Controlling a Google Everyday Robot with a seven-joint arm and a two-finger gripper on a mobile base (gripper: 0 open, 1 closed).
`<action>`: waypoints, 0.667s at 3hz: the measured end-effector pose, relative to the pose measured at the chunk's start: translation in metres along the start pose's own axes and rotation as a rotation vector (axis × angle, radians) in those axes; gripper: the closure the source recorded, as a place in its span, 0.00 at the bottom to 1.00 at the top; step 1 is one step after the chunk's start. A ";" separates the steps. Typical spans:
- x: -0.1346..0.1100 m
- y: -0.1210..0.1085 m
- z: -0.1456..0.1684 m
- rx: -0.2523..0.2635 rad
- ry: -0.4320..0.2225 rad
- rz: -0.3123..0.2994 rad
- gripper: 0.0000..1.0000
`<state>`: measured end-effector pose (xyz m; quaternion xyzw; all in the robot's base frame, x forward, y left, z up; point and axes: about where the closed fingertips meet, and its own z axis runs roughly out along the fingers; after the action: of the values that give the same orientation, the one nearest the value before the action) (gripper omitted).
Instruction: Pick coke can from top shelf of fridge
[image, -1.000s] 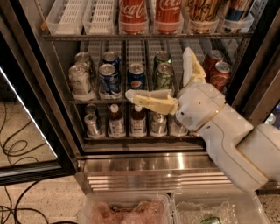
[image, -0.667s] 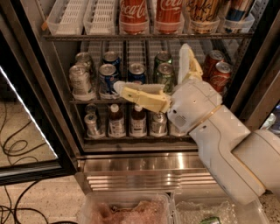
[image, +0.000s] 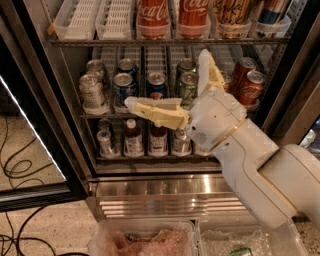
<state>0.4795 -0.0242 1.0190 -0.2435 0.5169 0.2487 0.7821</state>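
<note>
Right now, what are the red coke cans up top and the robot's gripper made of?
Coke cans: likely thin metal, glossy red paint, light streaks on them. Gripper, open before the middle-shelf cans: probably plastic, cream and dull, with no shine.

coke can (image: 152, 17) red, white script | gripper (image: 166, 78) cream (by blue cans (image: 124, 84))

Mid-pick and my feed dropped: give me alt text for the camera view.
The open gripper hangs before the middle rack of cans in the fridge, below the top shelf, where two coke cans stand untouched.
</note>
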 end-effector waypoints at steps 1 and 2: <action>0.004 0.000 0.009 -0.016 0.006 -0.019 0.00; 0.006 -0.007 0.020 -0.010 0.019 -0.052 0.00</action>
<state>0.4999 -0.0160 1.0210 -0.2630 0.5167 0.2285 0.7821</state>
